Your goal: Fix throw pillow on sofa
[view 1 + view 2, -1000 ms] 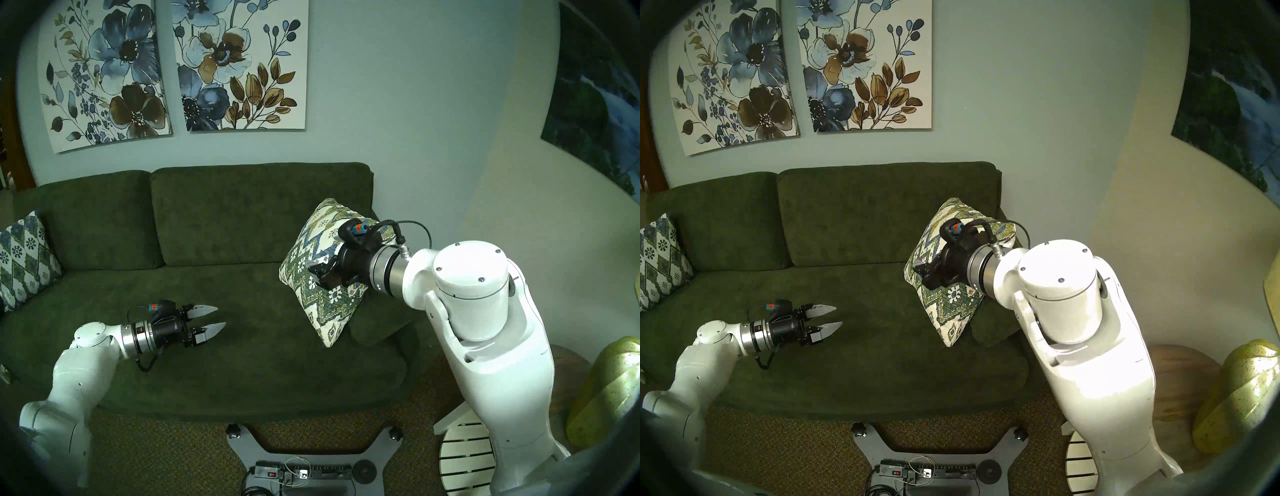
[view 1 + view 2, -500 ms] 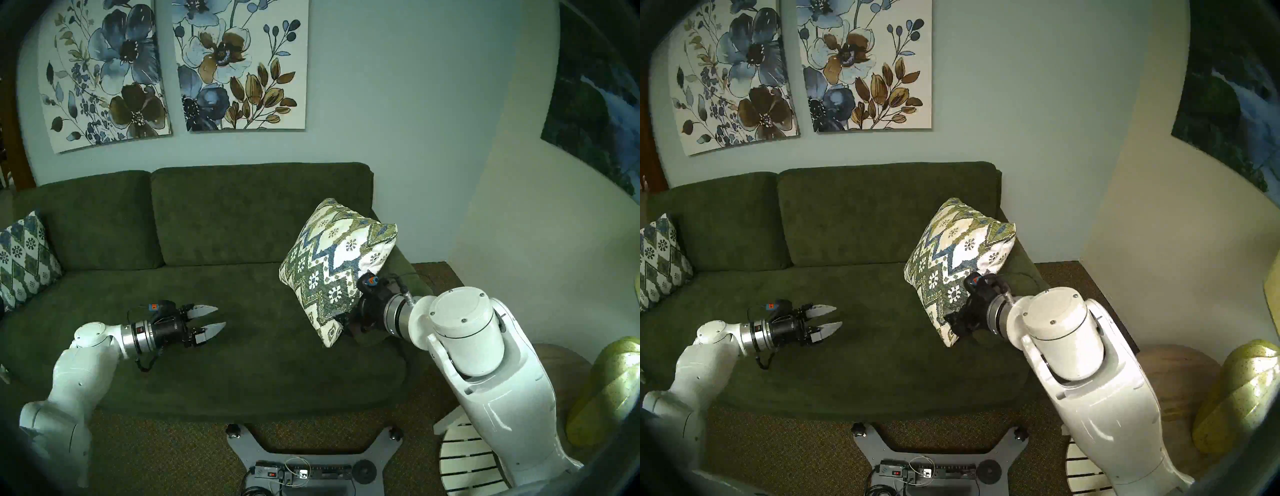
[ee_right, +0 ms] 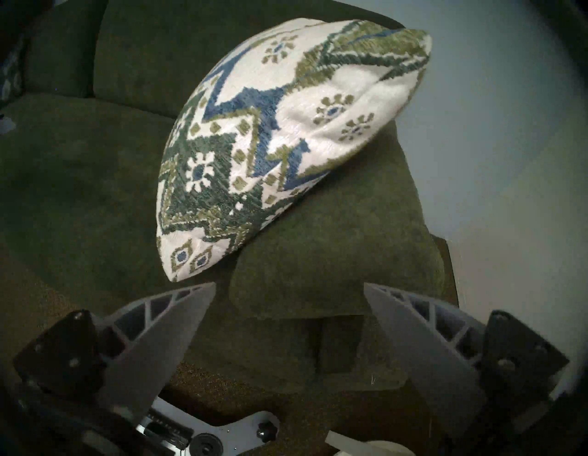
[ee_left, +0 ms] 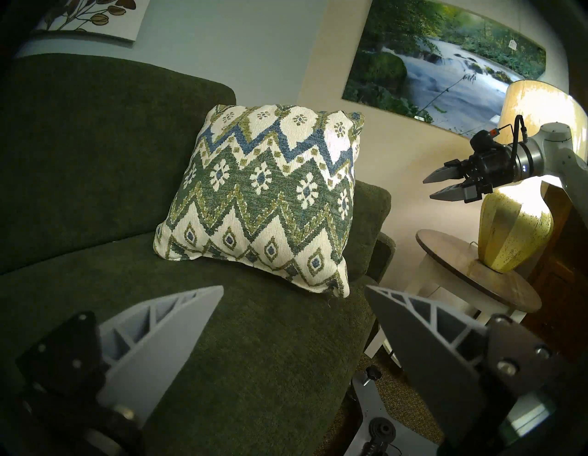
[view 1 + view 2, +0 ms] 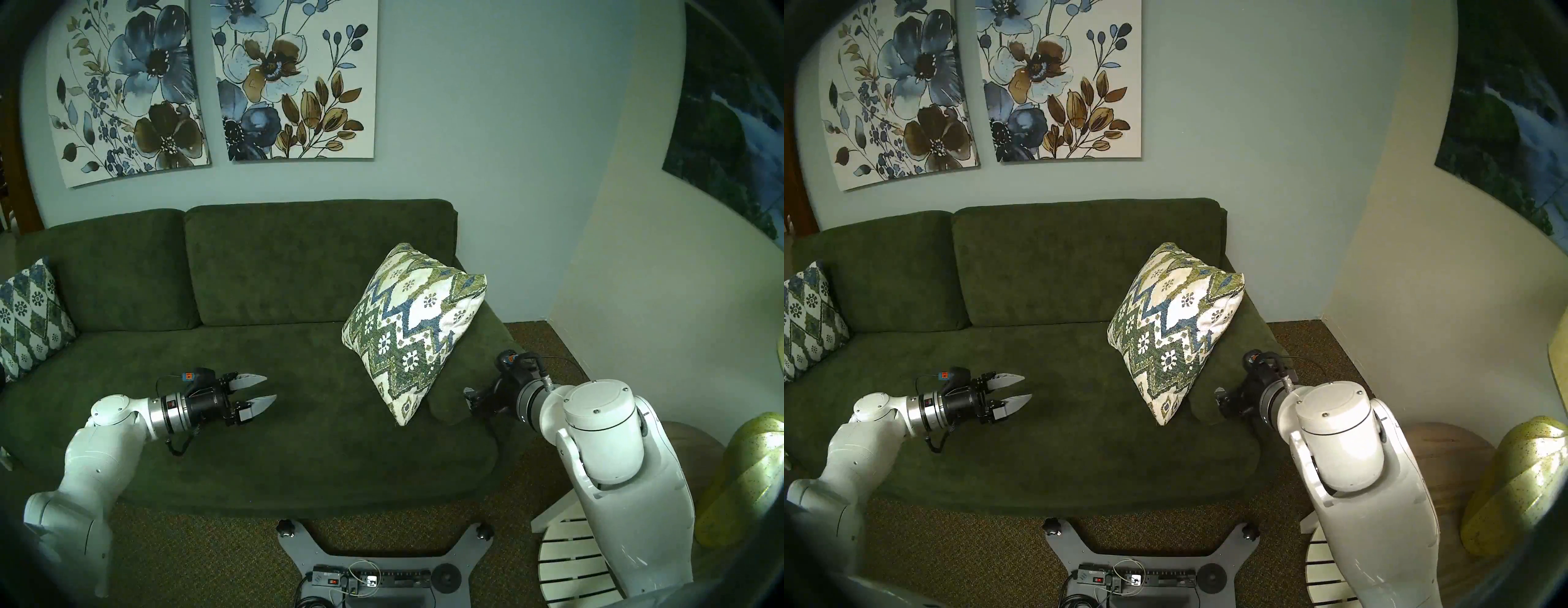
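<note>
Right wrist view showed the right gripper (image 3: 288, 297) released, the pillow (image 3: 286, 127) just ahead against the sofa (image 3: 79, 175) armrest; the left gripper (image 5: 254, 392) hung released.

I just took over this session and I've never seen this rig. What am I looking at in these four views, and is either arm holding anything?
It is a robot with two white arms facing a green sofa. The two wide views come from its head; the other two from cameras on each wrist, gripper fingers at the bottom corners. The zigzag pillow leans against the armrest at the sofa's right end. A second pillow sits at the left end. The left gripper hangs open above the seat; the right gripper is open beside the armrest. Neither holds anything.
</note>
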You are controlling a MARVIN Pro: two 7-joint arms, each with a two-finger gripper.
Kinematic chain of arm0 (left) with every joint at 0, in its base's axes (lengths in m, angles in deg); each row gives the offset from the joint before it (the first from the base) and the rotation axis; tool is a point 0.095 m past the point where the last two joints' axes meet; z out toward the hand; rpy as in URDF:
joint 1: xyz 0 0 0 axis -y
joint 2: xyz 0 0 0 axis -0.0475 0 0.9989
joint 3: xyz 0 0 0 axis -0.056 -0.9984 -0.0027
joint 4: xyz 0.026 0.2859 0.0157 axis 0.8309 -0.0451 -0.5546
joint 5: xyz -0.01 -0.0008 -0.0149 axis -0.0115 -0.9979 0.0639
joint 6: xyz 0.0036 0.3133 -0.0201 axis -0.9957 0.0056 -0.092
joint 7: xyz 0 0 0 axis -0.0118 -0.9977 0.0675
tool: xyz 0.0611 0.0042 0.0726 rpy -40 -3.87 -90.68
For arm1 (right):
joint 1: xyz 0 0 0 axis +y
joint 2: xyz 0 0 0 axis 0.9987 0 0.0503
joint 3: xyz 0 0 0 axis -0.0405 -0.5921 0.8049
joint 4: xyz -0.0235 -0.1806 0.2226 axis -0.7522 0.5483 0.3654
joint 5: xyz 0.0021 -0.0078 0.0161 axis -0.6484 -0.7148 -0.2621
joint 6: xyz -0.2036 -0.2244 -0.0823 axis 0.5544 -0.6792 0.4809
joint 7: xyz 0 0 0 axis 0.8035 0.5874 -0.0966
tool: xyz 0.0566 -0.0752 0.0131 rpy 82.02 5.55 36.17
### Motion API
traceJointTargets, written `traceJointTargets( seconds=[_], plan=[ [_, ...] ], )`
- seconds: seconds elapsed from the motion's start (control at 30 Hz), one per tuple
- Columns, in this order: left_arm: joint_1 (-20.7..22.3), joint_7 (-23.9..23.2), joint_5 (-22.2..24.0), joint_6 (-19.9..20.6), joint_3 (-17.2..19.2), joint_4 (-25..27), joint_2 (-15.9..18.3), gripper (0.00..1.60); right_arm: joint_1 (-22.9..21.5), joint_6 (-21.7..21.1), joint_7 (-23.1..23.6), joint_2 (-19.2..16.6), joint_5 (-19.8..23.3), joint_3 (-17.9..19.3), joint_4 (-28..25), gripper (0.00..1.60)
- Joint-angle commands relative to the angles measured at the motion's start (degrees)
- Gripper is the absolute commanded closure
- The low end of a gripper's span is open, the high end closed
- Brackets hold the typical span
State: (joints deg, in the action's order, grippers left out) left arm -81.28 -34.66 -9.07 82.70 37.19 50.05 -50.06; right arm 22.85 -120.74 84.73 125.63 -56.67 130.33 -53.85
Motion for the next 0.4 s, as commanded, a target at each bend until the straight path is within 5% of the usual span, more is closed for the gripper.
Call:
traceJointTargets(
  seconds=[0.0, 0.37],
  plan=[
    [0.44, -0.03, 0.28, 0.01, 0.22, 0.26, -0.1, 0.0, 7.81, 6.0, -3.64, 6.99, 2.03, 2.54, -4.39, 0.0],
    [0.44, -0.07, 0.34, 0.03, 0.26, 0.26, -0.12, 0.0, 14.28, 15.45, -7.63, 11.61, 4.09, 3.6, -5.87, 0.0]
  ],
)
